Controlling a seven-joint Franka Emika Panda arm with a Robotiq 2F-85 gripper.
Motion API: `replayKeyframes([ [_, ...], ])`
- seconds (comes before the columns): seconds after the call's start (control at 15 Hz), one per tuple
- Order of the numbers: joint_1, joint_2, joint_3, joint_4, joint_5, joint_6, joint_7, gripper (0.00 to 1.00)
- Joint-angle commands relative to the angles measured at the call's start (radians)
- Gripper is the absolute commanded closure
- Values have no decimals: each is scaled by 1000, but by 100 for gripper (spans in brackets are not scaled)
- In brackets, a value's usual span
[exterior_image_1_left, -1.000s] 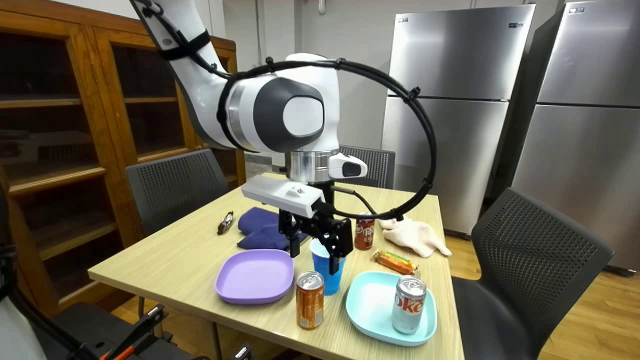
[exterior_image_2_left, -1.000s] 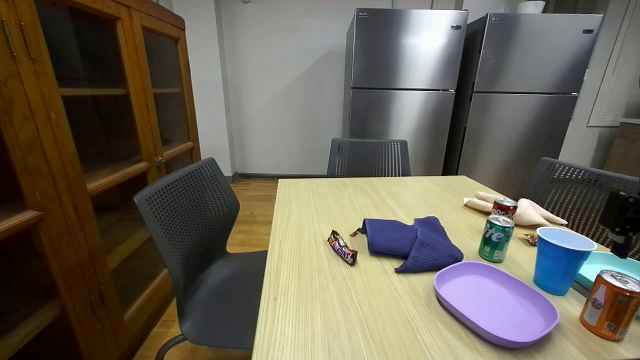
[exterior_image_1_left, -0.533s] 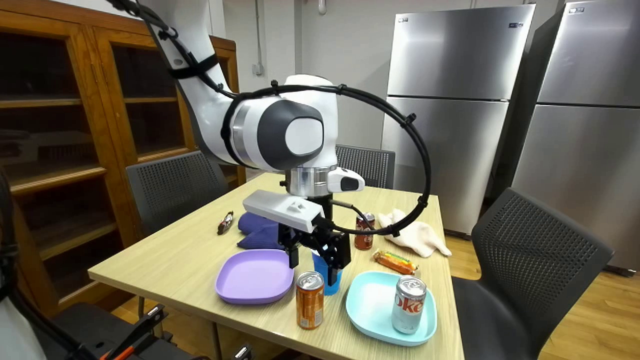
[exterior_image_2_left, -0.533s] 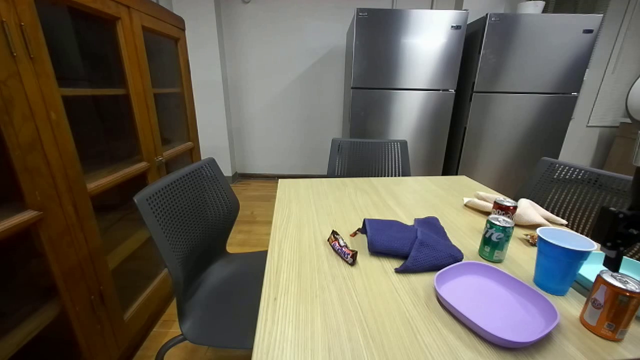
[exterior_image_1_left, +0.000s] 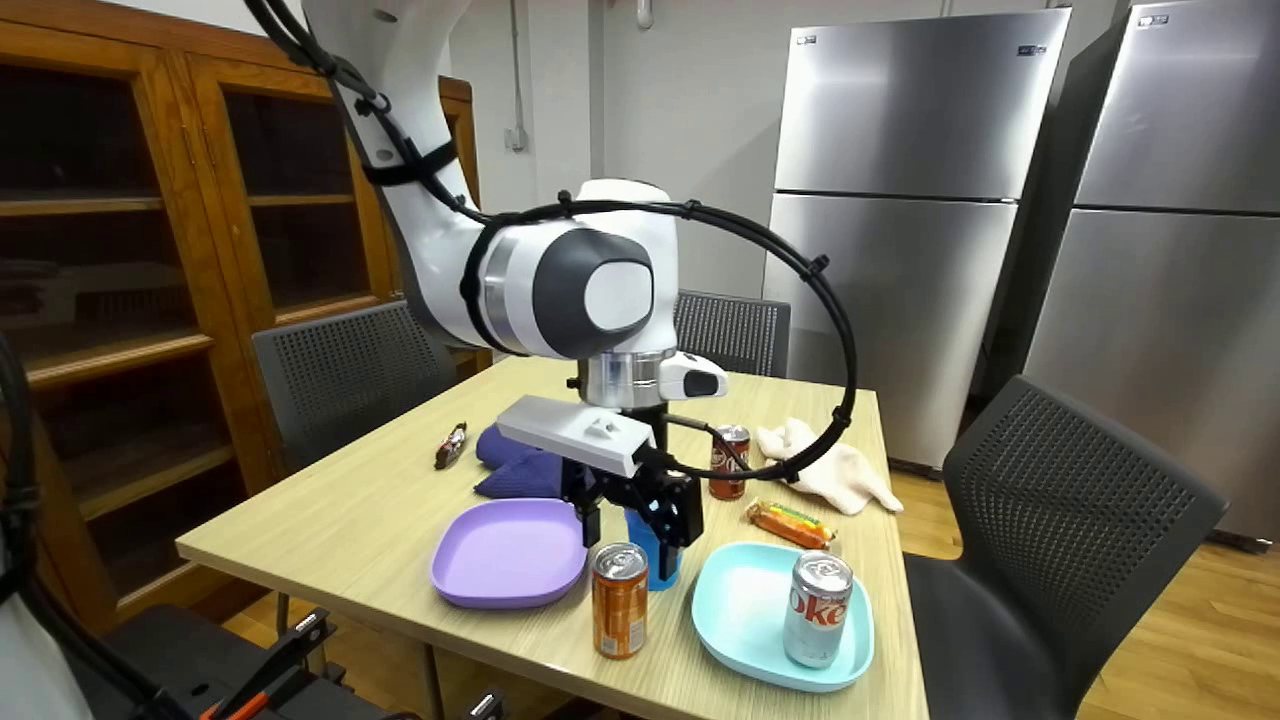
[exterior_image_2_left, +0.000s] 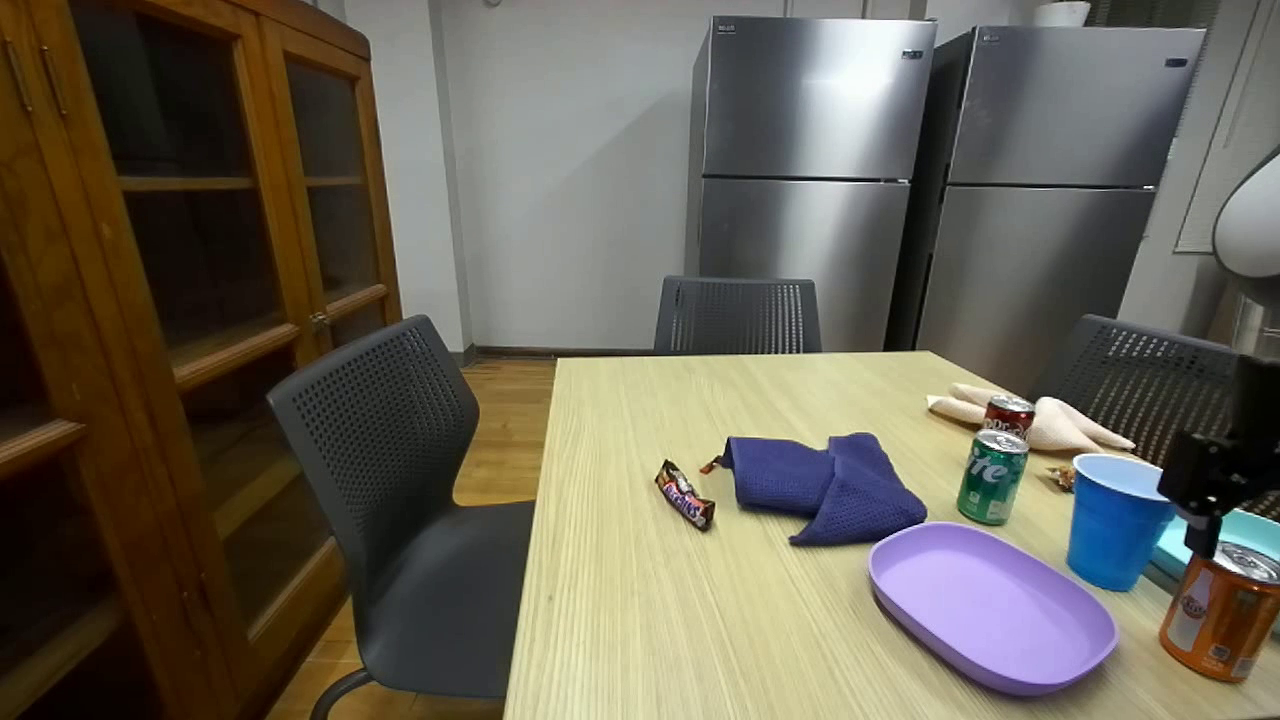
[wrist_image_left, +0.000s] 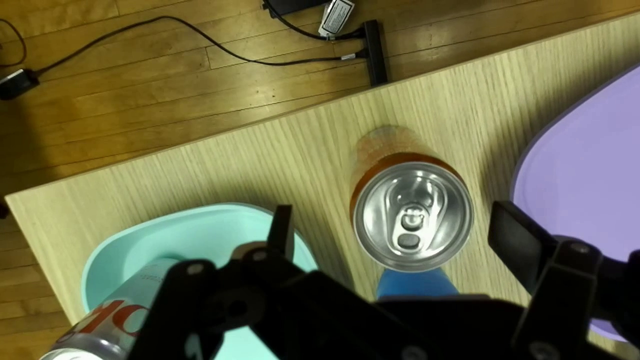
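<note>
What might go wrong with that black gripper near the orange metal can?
The open gripper could tip the blue plastic cup by the orange metal can. It might also catch the rounded purple plate it overlaps in the wrist view. Nudged, the can might slide off the pale wooden table, whose edge is near.

We take this for a shared kitchen or break room.
Well beyond the jaws in both exterior views we see two steel refrigerators (exterior_image_1_left: 930, 280); well to one side of the jaws, a glass-fronted wooden cabinet (exterior_image_2_left: 230, 357); below the jaws, a pale wooden table (exterior_image_2_left: 620, 600) with perforated chairs (exterior_image_1_left: 1075, 530) around it.
</note>
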Motion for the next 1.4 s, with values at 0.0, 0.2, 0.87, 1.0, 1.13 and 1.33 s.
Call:
replayKeyframes([
  [0.0,12,44,11,34,11,9,19,0],
  [0.2,18,64,12,44,11,9,19,0],
  [0.87,21,80,11,50,9,9,12,0],
  [1.0,20,79,12,47,10,11,7,0],
  [1.13,19,78,14,45,13,14,5,26],
  [1.33,18,77,16,44,18,16,1,51],
])
